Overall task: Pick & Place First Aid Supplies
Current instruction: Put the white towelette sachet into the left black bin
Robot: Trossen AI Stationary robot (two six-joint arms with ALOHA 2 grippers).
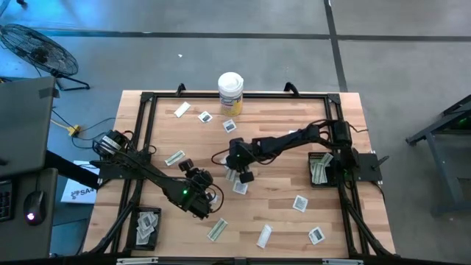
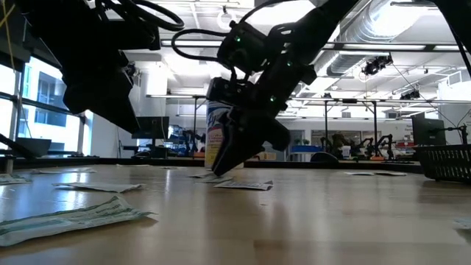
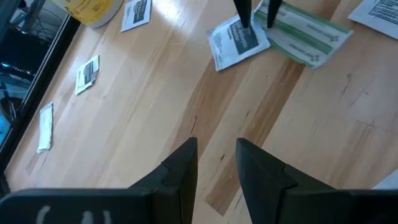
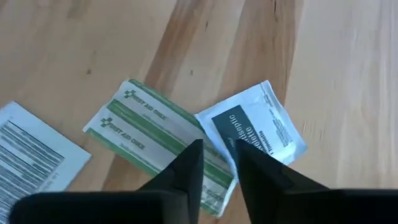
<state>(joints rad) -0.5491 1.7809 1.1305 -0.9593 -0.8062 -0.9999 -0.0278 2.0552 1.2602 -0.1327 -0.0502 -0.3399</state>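
Wooden plank desk [image 1: 280, 221] with a black frame, standing on a grey floor; the low view shows a large lit hall behind it. A tall white canister with a yellow label [image 1: 230, 93] stands at the far edge. Black baskets [image 1: 319, 171] at the right and near-left sides hold packets. The first aid supplies lie scattered flat over the desk. Right tool [image 1: 241, 177] is at mid-desk, its tips down over a green-striped wrapper [image 4: 155, 137] and a square white sachet with a dark centre [image 4: 258, 134], which overlap slightly; the fingers stand a narrow gap apart, gripping nothing visible. Left tool [image 3: 214, 163] hovers nearby above bare wood, slightly parted and empty.
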